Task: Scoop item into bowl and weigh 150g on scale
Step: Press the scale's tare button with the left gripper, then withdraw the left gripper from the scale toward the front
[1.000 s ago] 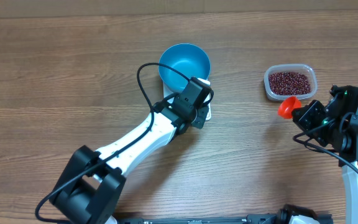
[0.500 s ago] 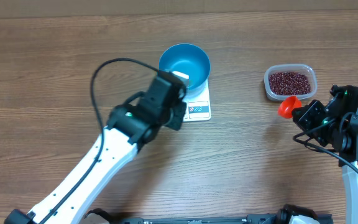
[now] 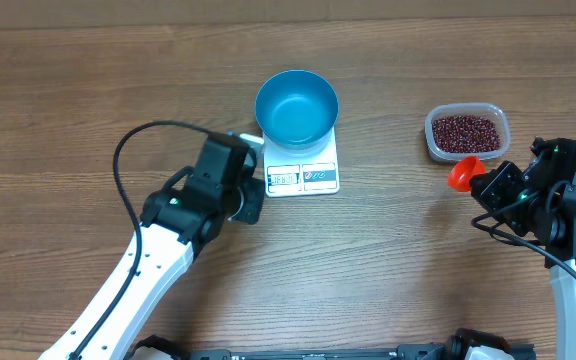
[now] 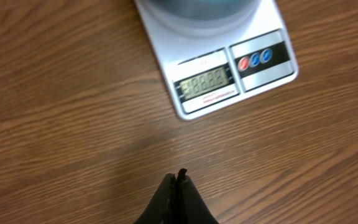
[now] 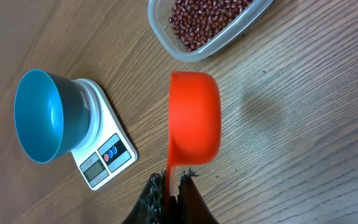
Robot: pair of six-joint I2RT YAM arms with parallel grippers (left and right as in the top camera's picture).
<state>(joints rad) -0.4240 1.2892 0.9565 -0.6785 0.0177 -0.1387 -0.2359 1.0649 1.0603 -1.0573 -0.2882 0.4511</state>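
The blue bowl [image 3: 297, 106] stands empty on the white scale [image 3: 302, 176], whose display [image 4: 205, 81] is lit. Dark red-brown beans [image 3: 464, 132] fill a clear plastic container [image 3: 467, 131] at the right. My left gripper [image 4: 177, 180] is shut and empty, well above bare wood just left of and in front of the scale. My right gripper [image 5: 173, 178] is shut on the handle of an orange scoop [image 5: 194, 118], whose empty cup hangs near the container's front edge [image 5: 194, 53]. In the right wrist view the bowl [image 5: 39, 115] and scale [image 5: 107, 152] lie to the left.
The left arm [image 3: 158, 250] and its black cable [image 3: 133, 150] stretch from the front left toward the scale. The right arm's body [image 3: 568, 200] sits at the right edge. A pale wall edge [image 3: 288, 10] runs along the back of the wooden table [image 3: 88, 100].
The left arm has drawn back from the scale's front, moving left and toward the front, uncovering the display. The right arm with the scoop has stayed still.
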